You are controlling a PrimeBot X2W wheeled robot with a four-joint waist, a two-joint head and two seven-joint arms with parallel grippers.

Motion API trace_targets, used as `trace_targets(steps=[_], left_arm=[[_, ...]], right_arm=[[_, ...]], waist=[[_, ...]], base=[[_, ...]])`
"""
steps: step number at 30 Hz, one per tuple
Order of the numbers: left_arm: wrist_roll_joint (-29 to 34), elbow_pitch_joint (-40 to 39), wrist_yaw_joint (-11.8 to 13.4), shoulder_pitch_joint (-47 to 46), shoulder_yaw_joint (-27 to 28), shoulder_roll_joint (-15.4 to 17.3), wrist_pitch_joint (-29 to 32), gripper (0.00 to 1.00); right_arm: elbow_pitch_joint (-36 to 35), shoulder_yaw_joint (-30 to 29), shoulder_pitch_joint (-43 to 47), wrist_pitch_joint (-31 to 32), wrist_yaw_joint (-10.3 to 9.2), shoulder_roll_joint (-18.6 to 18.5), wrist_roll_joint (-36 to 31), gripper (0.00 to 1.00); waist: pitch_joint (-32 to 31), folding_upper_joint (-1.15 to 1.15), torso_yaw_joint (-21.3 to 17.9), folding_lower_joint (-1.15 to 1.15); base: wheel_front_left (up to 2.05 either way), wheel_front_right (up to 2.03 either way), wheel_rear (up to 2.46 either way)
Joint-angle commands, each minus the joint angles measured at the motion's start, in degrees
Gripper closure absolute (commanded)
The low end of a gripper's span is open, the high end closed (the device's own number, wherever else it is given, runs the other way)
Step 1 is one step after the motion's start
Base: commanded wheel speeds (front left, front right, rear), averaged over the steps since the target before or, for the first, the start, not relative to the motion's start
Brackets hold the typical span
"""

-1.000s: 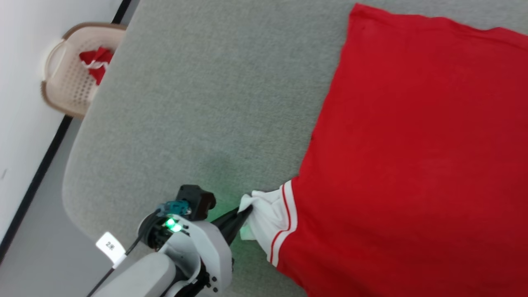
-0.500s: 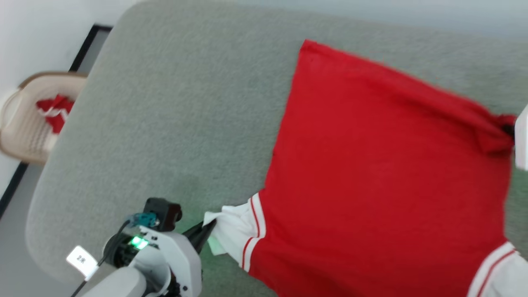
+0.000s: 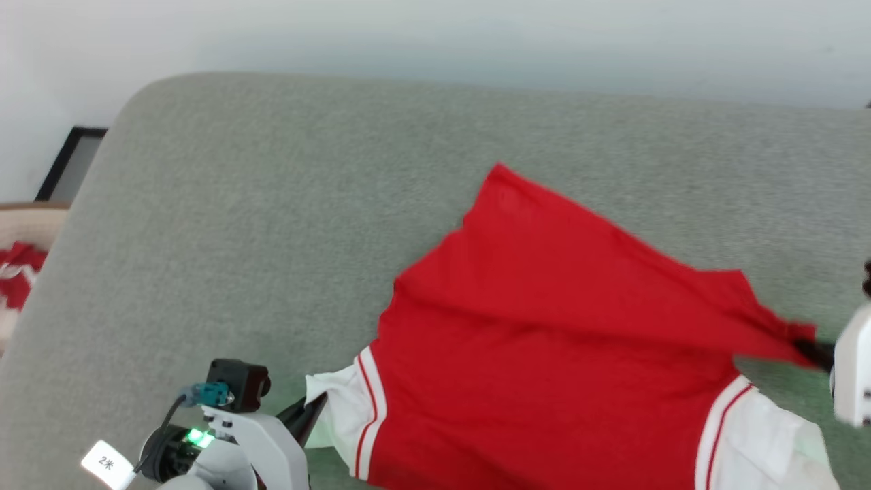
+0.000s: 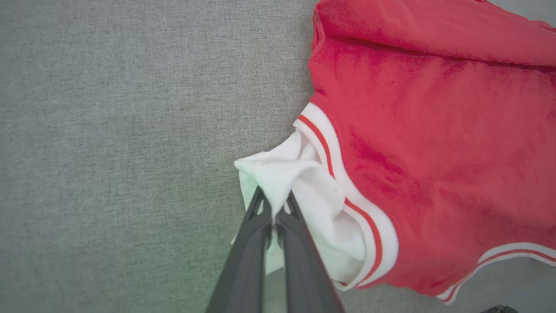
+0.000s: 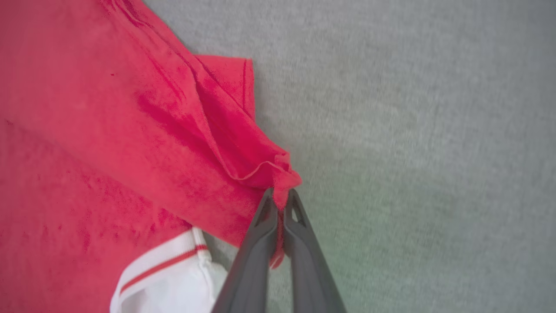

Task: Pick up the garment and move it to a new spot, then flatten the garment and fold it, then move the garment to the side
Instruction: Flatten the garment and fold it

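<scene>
The garment (image 3: pixel 544 354), a bright red shirt with white sleeve ends and striped trim, lies spread on the grey fabric surface (image 3: pixel 272 224). My left gripper (image 3: pixel 318 403) is shut on the garment's white left sleeve end (image 4: pixel 278 178). At the right edge my right gripper (image 3: pixel 813 348) is shut on a bunched red corner of the garment (image 5: pixel 282 174), pulling that hem taut over the body so the far part folds toward me. The other white sleeve (image 3: pixel 762 435) lies at the lower right.
A beige laundry basket (image 3: pixel 27 218) holding another red and white cloth (image 3: pixel 13 279) stands off the surface's left edge. A white wall runs behind the grey surface. Bare grey fabric stretches left of and beyond the garment.
The head camera has swung up and right. My right gripper has drawn the garment's far red corner toward me, folding the top part over. The left gripper keeps its hold on the sleeve.
</scene>
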Motion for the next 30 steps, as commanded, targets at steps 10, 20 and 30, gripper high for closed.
trace_targets(steps=[10,20,30], left_arm=[[-0.52,-2.26,1.78,2.00,0.25,0.92,-0.31,1.00],[-0.50,-2.14,1.58,1.77,0.01,0.54,-0.50,1.00],[-0.38,-2.15,1.83,2.37,-0.32,0.48,-0.81,1.00]], right_arm=[[-2.91,-6.66,12.73,-2.18,-0.02,5.66,-2.89,1.00],[4.80,-6.13,12.75,-5.15,-0.11,9.26,-5.01,0.84],[4.48,-3.81,11.44,-4.57,-0.11,6.47,-5.10,0.00]], waist=[[-1.26,0.00,-3.51,0.00],[-1.04,0.00,-3.56,0.00],[-2.12,0.00,-3.10,0.00]], base=[[0.00,0.00,0.00],[0.00,0.00,0.00],[0.00,0.00,0.00]])
